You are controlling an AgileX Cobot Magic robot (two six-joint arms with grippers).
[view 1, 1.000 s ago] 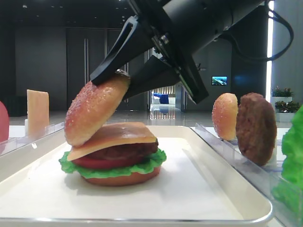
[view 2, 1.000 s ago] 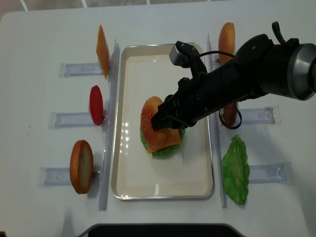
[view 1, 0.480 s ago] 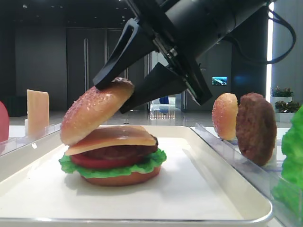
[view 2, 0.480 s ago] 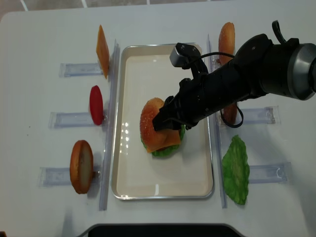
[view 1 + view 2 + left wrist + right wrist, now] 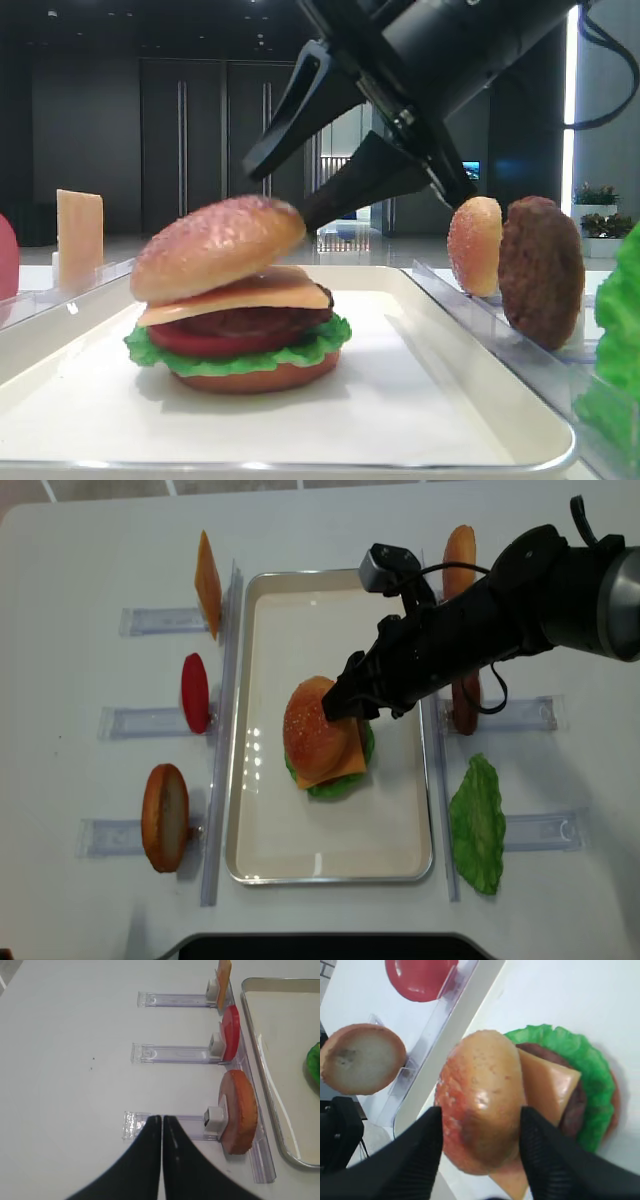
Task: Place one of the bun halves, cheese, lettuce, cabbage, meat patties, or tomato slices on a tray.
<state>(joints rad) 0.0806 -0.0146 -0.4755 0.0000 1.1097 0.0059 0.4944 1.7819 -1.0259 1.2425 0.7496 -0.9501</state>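
Observation:
A burger stack stands mid-tray (image 5: 330, 873): bottom bun, lettuce (image 5: 235, 357), tomato, meat patty and cheese (image 5: 255, 293). A seeded bun half (image 5: 215, 243) rests on top, shifted toward the stack's left edge and slightly tilted. My right gripper (image 5: 285, 195) is open and still has its fingers around the right edge of that bun. In the right wrist view its black fingers (image 5: 415, 1160) flank the bun top (image 5: 482, 1105). My left gripper (image 5: 162, 1119) is shut and empty, over a clear rack beside another bun half (image 5: 240, 1110).
Left of the tray, racks hold a cheese slice (image 5: 207, 583), a tomato slice (image 5: 195, 692) and a bun half (image 5: 165, 817). Right of it stand a bun (image 5: 460, 550), a patty (image 5: 540, 270) and a lettuce leaf (image 5: 478, 825).
My right gripper opened and let go of the bun half, which settled flatter onto the cheese. The gripper then drew back slightly to the right. The left arm stayed still.

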